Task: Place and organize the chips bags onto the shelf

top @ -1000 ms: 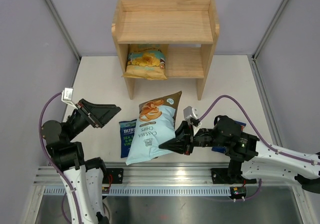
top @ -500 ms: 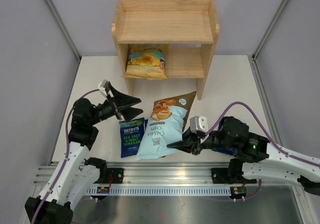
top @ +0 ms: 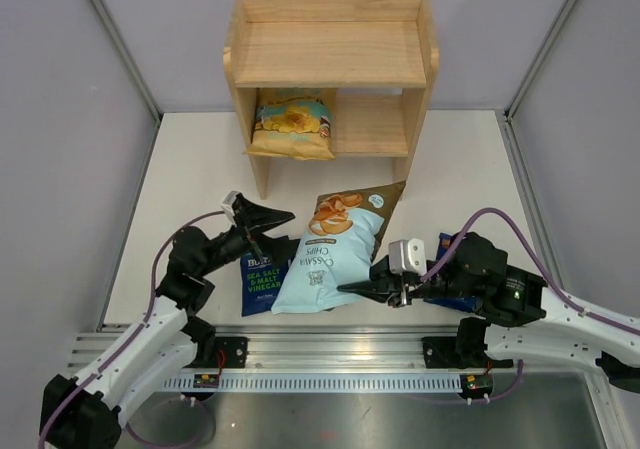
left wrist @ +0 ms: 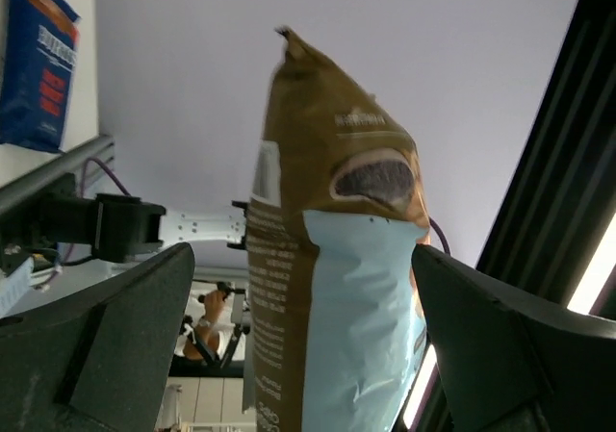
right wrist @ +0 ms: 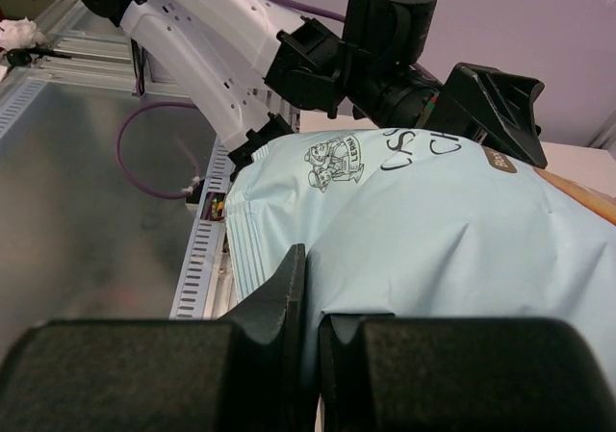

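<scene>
My left gripper (top: 278,227): jaws wide, just left of cassava bag (top: 325,259). My right gripper (top: 347,287): clamped on its edge.

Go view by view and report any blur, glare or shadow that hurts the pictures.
Top external: sharp and evenly lit, only the lower tier of the shelf slightly shaded. Left wrist: left fingers dark and soft, light strip glaring at lower right. Right wrist: right fingers blurred, cassava bag readable.

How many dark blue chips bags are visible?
2. One dark blue bag beside the pale blue cassava bag; a second blue bag under the right arm. More may be hidden.
</scene>
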